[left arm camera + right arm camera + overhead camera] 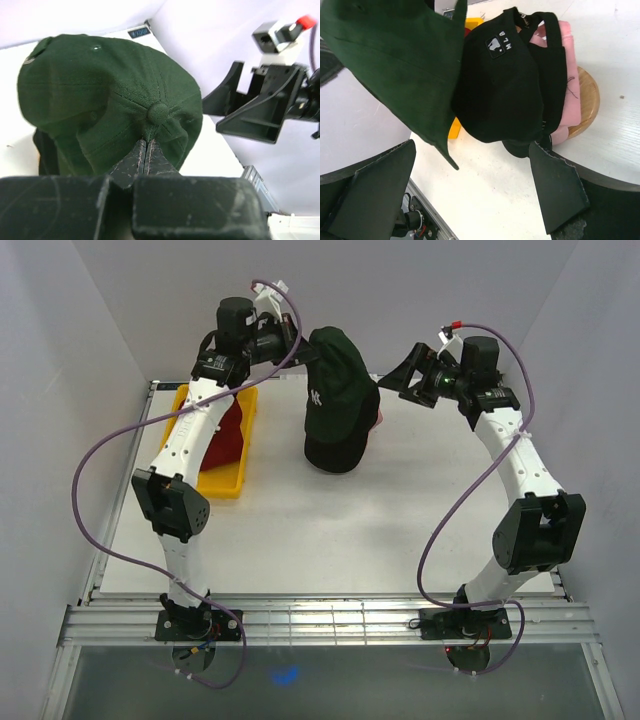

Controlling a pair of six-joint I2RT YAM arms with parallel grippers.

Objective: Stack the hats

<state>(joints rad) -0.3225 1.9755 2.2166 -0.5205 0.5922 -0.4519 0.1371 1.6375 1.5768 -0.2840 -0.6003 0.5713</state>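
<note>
The dark green fabric baseball cap (pixel 110 100) hung in the air, pinched at its crown just beside the top button by the left pincer (pixel 146 150), whose jaws were closed tight on the cloth. Below it sat a black fabric cap with a small white logo (pixel 500 95), stacked on a pink cap (pixel 565 75) over a round wooden stand (pixel 585 100) on the white counter (pixel 330 540). The right pincer (pixel 398 378) hovered near the caps on their right, jaws wide apart, holding nothing. Well to the left, a red cap (pixel 228 435) lay in a yellow plastic tray (pixel 225 485).
</note>
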